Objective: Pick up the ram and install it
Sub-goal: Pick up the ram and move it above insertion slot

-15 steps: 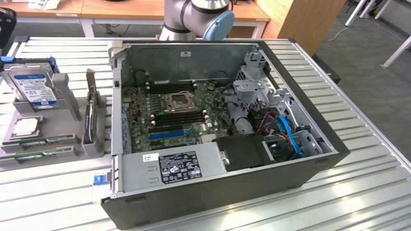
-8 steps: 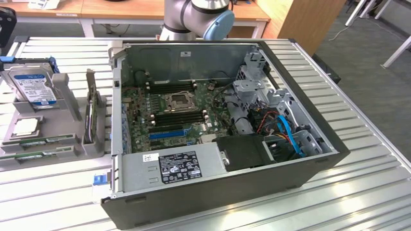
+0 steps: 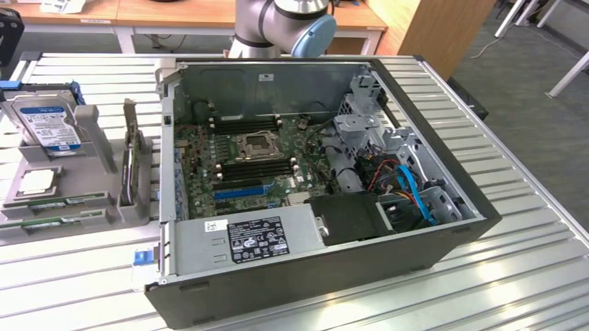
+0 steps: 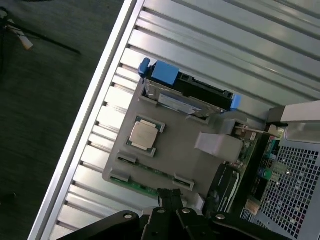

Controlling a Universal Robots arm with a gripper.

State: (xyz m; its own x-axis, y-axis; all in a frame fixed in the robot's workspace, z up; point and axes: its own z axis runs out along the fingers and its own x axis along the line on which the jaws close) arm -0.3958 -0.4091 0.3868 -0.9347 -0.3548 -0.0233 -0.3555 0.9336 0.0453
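Two ram sticks, thin green strips, lie in the front slots of a grey holder (image 3: 92, 148) at the exterior view's left: one (image 3: 66, 201) behind the other (image 3: 48, 222). In the wrist view the ram (image 4: 134, 185) shows as a green edge along the holder's (image 4: 185, 160) rim. My gripper (image 4: 170, 198) hangs well above that holder, its black fingers shut together with nothing between them. The open computer case (image 3: 322, 276) lies on its side with the green motherboard (image 3: 198, 169) and its dark memory slots (image 3: 258, 169) facing up.
The holder also carries a hard drive (image 3: 51, 124) with a blue-and-white label, a CPU chip (image 3: 37, 181) and an upright card (image 3: 129, 162). The case holds a power supply (image 3: 248, 238), drive cages (image 3: 363, 131) and blue cables (image 3: 414, 193). The slatted metal table (image 3: 515, 207) ends at the exterior view's right.
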